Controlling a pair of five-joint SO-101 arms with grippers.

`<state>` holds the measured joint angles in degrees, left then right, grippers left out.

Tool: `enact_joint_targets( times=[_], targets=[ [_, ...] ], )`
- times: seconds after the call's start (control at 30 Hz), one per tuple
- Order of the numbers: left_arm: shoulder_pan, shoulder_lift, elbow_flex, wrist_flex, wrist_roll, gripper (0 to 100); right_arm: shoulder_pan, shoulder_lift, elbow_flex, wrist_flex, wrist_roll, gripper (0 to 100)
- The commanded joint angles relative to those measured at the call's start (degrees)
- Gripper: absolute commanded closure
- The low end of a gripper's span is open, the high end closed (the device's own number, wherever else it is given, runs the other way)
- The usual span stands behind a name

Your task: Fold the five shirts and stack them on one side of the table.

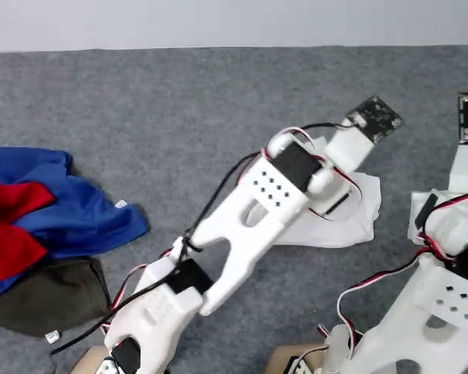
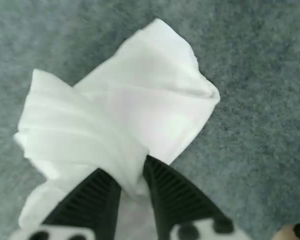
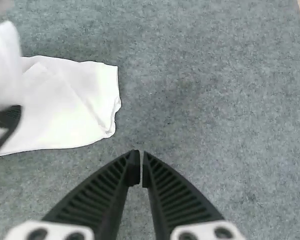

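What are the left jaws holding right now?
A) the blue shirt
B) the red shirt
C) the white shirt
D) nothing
C: in the left wrist view, the left jaws are closed on a bunched fold of the white shirt.

1. Right gripper (image 3: 140, 167): black ribbed fingers (image 3: 112, 197), tips meeting, above grey cover.
2. White shirt (image 3: 65, 115): bunched, partly lifted off table (image 3: 215, 90), held by left gripper.
3. Table: grey felt-like cover; pale edge strip well apart from shirt.
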<state>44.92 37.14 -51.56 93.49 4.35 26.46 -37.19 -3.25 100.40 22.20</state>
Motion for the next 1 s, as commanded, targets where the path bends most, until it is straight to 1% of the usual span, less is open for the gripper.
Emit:
enact_joint_targets(
  times=[0.0, 0.23, 0.5, 0.63, 0.7, 0.8, 0.83, 0.97],
  targets=[
    [0.7, 2.5, -6.8, -0.9, 0.6, 99, 0.7, -1.0, -1.6, 2.3, 0.6, 98.0],
    [1.4, 11.7, -18.6, -0.9, 2.5, 99, 0.7, -1.1, -1.6, 2.3, 0.6, 98.0],
    [3.9, 18.5, -24.5, -1.2, 3.3, 99, 0.7, -1.3, -1.4, 2.3, 0.6, 98.0],
    [4.7, 20.2, -25.7, -0.9, 3.3, 99, 0.7, -1.5, 1.8, 2.3, 1.8, 98.0],
    [4.8, 19.7, -26.9, 0.4, 3.1, 95, 0.8, -1.5, 3.0, 2.3, 2.3, 98.0],
    [4.8, 17.8, -30.2, 3.0, 3.3, 82, 0.9, -1.5, 3.3, 2.3, 2.5, 98.0],
    [4.8, 17.3, -31.3, 3.7, 3.6, 80, 0.7, -1.5, 3.3, 2.3, 2.5, 98.0],
    [4.4, 14.9, -33.4, 5.6, 4.5, 78, 0.7, -1.5, 3.3, 2.2, 2.5, 98.0]
  ],
)
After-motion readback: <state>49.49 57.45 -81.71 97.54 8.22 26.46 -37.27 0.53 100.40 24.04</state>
